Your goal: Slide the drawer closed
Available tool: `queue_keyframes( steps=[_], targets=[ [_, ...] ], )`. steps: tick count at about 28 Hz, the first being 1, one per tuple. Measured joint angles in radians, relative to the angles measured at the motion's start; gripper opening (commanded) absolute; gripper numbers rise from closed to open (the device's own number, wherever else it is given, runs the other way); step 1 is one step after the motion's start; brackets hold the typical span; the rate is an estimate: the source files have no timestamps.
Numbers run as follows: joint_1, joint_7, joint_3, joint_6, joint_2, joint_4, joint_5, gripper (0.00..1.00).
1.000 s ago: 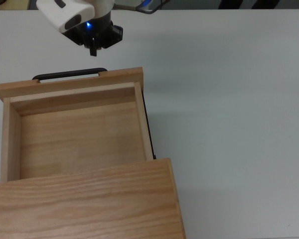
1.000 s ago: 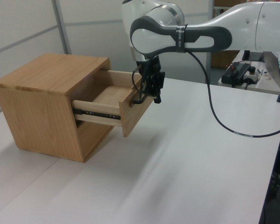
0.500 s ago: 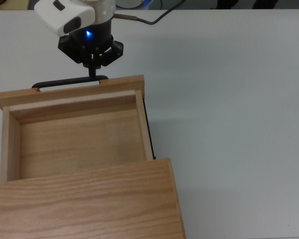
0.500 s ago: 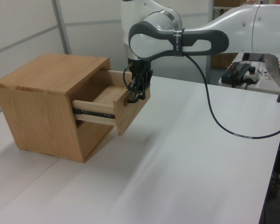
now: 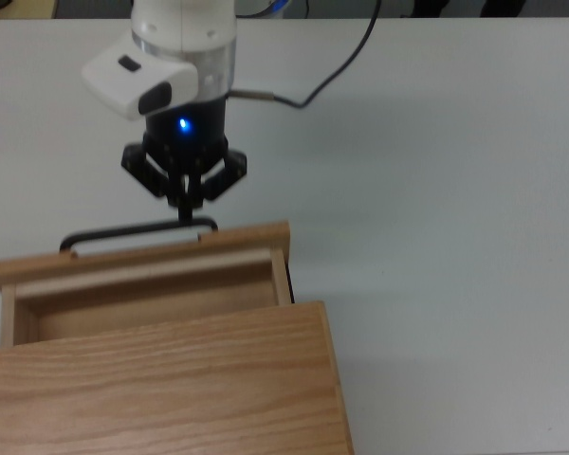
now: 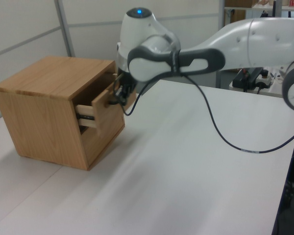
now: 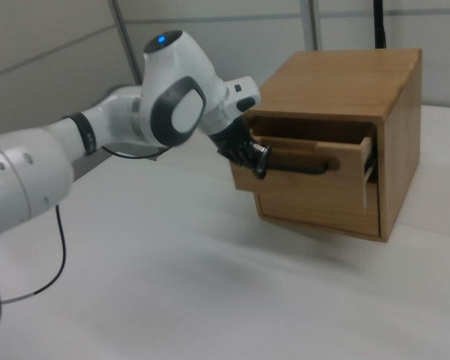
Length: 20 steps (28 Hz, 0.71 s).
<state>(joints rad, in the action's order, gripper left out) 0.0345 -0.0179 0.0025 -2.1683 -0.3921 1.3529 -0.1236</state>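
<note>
With the drawer (image 5: 142, 275) showing only a narrow strip of its interior in the top view, I note it sits mostly inside the cabinet (image 5: 161, 389) but not flush: its front panel stands a little proud of the cabinet face in the left view and the right view. My gripper (image 5: 185, 210) is at the black bar handle (image 5: 137, 230), tip touching the bar near the end on the top view's right. The fingers appear drawn together into a single point against the handle rather than wrapped around it. In the right view, my gripper (image 7: 256, 161) meets the handle (image 7: 300, 168) at the end on the right view's left, with my wrist angled down toward the panel. In the left view, the gripper (image 6: 121, 96) presses at the drawer front (image 6: 102, 100), the slide rail barely exposed. The cabinet rests on a white table (image 5: 455, 237). A black cable (image 6: 220, 137) trails from my arm.
</note>
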Motion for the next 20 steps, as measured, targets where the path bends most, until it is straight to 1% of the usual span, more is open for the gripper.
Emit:
queue_keyframes(
  steps=[1,5,6,9,11,16,20],
  targets=[
    [0.001,0.0,0.0,-0.072,-0.018,0.0,0.0,0.0],
    [0.002,0.0,0.0,-0.258,-0.059,0.008,0.0,0.0],
    [0.002,0.0,0.0,-0.327,-0.071,0.016,0.0,0.0],
    [0.001,0.0,0.0,-0.42,-0.089,0.027,0.0,0.0],
    [0.001,0.0,0.0,-0.452,-0.092,0.035,0.0,0.0],
    [0.001,0.0,0.0,-0.456,-0.091,0.037,0.0,0.0],
    [0.001,0.0,0.0,-0.416,-0.085,0.028,0.0,0.0]
  ],
)
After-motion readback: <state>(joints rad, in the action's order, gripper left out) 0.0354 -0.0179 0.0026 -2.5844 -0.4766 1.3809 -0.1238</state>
